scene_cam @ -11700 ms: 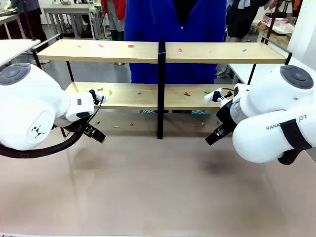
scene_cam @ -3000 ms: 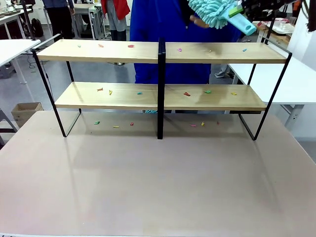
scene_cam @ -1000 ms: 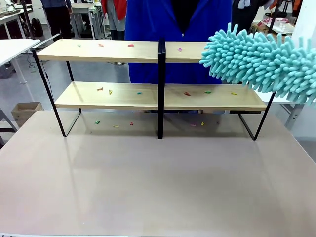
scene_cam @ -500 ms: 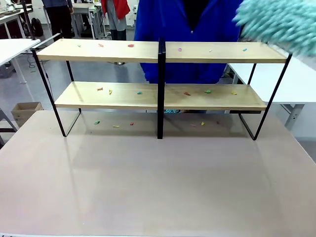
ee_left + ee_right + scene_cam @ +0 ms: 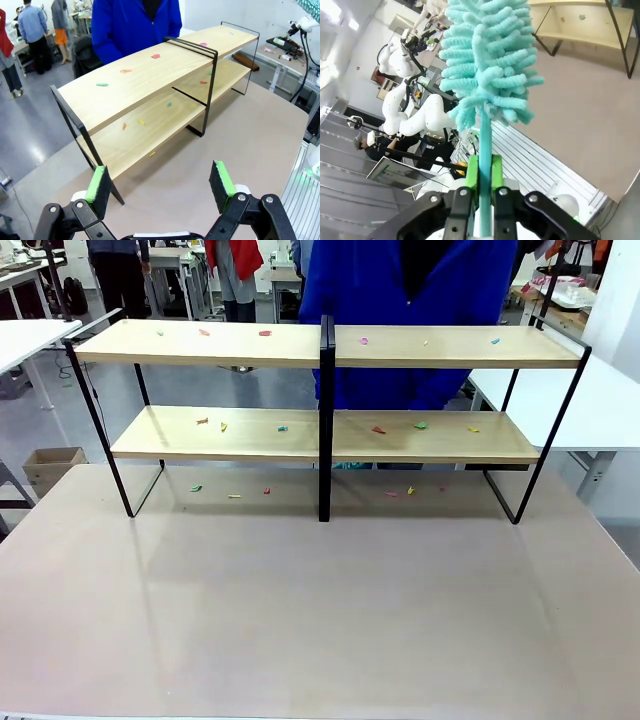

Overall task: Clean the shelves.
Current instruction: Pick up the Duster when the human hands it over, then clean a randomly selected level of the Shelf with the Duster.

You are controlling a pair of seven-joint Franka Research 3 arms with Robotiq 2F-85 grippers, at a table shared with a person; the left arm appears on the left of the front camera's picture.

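Note:
The shelves stand across the far part of the tan tabletop, two pale boards in a black frame with a centre post. Small coloured scraps lie on both boards and on the tabletop under them. In the left wrist view my left gripper is open and holds nothing, hanging above the table short of the shelves. My right gripper is shut on the teal handle of a fluffy teal duster, held away from the shelves.
A person in a blue coat stands right behind the rack. White tables flank it at left and right. A cardboard box sits on the floor at left. The near tabletop is bare.
The duster swept across the upper right of the front view and has gone out of the picture. The person has shifted to the right. The scraps lie where they were.

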